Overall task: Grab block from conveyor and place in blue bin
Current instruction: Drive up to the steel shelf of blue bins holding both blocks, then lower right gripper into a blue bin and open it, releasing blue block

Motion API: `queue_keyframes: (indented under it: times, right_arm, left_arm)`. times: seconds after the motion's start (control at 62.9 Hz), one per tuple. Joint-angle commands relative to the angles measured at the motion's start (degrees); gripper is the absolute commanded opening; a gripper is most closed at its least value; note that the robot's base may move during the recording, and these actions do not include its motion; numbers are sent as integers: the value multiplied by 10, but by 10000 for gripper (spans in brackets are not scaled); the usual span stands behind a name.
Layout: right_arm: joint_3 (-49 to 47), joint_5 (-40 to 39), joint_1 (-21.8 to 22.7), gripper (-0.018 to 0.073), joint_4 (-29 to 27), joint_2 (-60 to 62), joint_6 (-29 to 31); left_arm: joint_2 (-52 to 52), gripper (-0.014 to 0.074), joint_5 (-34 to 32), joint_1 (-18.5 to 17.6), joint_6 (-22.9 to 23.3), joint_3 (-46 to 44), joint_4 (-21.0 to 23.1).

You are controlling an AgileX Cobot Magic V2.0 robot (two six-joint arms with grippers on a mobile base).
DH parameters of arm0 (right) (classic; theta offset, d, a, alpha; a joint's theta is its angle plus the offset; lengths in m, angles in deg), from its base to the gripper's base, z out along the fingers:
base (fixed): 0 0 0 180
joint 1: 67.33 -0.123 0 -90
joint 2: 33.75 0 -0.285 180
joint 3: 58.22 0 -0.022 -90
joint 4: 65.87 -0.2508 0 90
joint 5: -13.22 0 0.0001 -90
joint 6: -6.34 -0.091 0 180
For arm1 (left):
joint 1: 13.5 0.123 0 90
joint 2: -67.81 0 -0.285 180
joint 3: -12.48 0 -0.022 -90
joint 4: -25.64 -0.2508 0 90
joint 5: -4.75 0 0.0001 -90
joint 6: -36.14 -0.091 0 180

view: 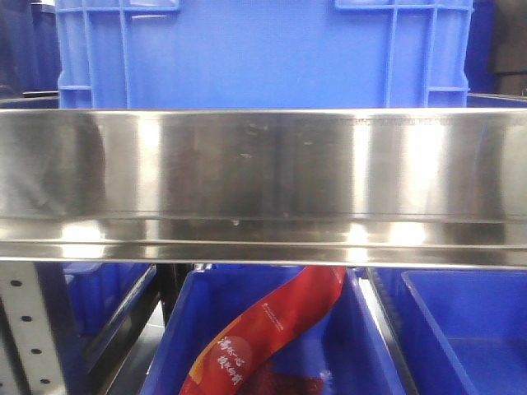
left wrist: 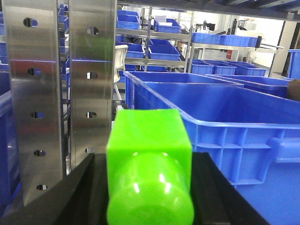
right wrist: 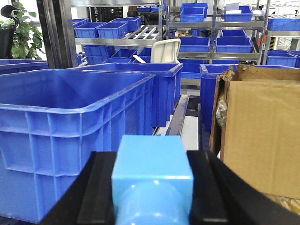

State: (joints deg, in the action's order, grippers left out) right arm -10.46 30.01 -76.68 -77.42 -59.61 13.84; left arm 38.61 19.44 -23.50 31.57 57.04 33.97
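- Exterior front view: neither arm nor any block shows here. A polished steel rail [view: 263,181] crosses the frame, with a blue crate [view: 263,49] standing behind and above it. Below the rail, a lower blue tub [view: 362,354] holds a red packet [view: 272,329].
- Left wrist view: the left gripper [left wrist: 150,192] grasps a green block [left wrist: 149,136], its black fingers [left wrist: 70,197] pressed to the block's two sides. The block looks like glossy moulded plastic, so probably light, rigid and a little slick. Its far part is square with flat faces, while the near part is rounded and catches highlights. The flat opposing faces are the safer hold. A blue bin [left wrist: 234,140] stands just beside it on the right, and perforated steel uprights [left wrist: 37,93] rise on the left.
- Right wrist view: the right gripper [right wrist: 152,187] clamps a light blue block [right wrist: 152,164] between its dark fingers [right wrist: 211,187]. It has the same shape and sheen, so likely the same handling: firm squeeze, no crushing risk, some chance of slipping. An open blue bin [right wrist: 70,122] sits near on the left and a cardboard box [right wrist: 262,136] on the right.
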Motion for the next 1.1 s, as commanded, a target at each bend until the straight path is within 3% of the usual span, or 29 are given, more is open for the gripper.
queue_keyframes:
  times: [0.0, 0.731, 0.937, 1.08]
  right_arm:
    - [1, -9, -1, -163, 4, 1, 2]
    - [1, -9, -1, -163, 4, 1, 2]
    - [-1, -1, -1, -163, 0, 1, 2]
    - [-29, 16, -1, -163, 0, -13, 6]
  left_arm:
    - [2, -111, -8, -3, 1, -1, 5]
    - [2, -111, -8, -3, 1, -1, 5]
    - [2, -111, -39, -3, 1, -1, 5]
    - [-5, -111, -5, -3, 1, -21, -62]
